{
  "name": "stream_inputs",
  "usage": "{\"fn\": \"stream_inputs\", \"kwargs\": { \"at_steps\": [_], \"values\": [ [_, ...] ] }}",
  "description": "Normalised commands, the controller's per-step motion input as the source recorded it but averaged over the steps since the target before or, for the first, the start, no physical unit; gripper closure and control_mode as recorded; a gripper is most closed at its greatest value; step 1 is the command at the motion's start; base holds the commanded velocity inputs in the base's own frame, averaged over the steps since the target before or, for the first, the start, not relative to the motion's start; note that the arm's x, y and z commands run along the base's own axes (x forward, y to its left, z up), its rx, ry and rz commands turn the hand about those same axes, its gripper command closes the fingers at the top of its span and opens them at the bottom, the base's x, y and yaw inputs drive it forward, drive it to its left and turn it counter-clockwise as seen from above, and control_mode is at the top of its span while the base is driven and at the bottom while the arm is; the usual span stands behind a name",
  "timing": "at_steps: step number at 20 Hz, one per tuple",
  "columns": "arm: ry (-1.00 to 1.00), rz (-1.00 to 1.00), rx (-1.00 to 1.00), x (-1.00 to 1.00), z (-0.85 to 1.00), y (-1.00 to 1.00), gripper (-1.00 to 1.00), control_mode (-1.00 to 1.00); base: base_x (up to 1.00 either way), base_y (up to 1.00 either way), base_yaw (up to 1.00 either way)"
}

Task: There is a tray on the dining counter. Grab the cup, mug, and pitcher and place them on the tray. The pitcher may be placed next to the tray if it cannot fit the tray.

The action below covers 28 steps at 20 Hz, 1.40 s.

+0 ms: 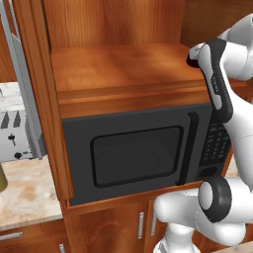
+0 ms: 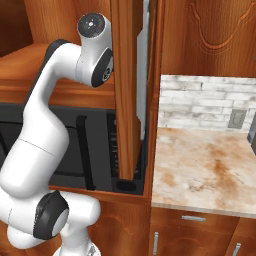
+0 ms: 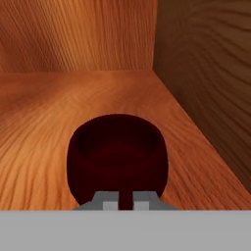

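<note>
I'm in the wooden shelf (image 1: 118, 66) above the microwave (image 1: 143, 153), a side wall (image 3: 206, 88) close beside me. My hand (image 3: 125, 202) is pinched nearly closed at the near side of the mug (image 3: 117, 152), below the rim, which sits upright on the shelf floor.

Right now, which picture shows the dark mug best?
The hand view: the mug sits close up on the wooden shelf, gripper nearly shut at its near side, below the rim. The left base view shows a sliver behind the arm.

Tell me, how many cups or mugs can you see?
1: a squat dark maroon round mug on the wooden shelf above the black microwave, near the shelf's right wall, at the gripper. Others may be hidden.
</note>
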Motion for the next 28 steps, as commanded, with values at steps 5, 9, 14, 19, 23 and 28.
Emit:
{"fn": "stream_inputs", "kwargs": {
  "at_steps": [5, 9, 14, 19, 23, 28],
  "values": [
    [0.00, 0.00, 0.00, 0.00, 0.00, 0.00, 1.00, -1.00, 0.00, 0.00, 0.00],
    [0.00, 0.00, 0.00, 0.00, 0.00, 0.00, 1.00, -1.00, 0.00, 0.00, 0.00],
    [0.00, 0.00, 0.00, 0.00, 0.00, 0.00, 1.00, -1.00, 0.00, 0.00, 0.00],
    [0.00, 0.00, 0.00, 0.00, 0.00, 0.00, 1.00, -1.00, 0.00, 0.00, 0.00],
    [-0.01, 0.00, 0.00, -0.16, 0.00, 0.00, 1.00, -1.00, 0.00, 0.00, 0.00],
    [-0.05, 0.00, 0.00, -0.33, 0.16, 0.03, 1.00, -1.00, 0.00, 0.00, 0.00]
  ]
}}
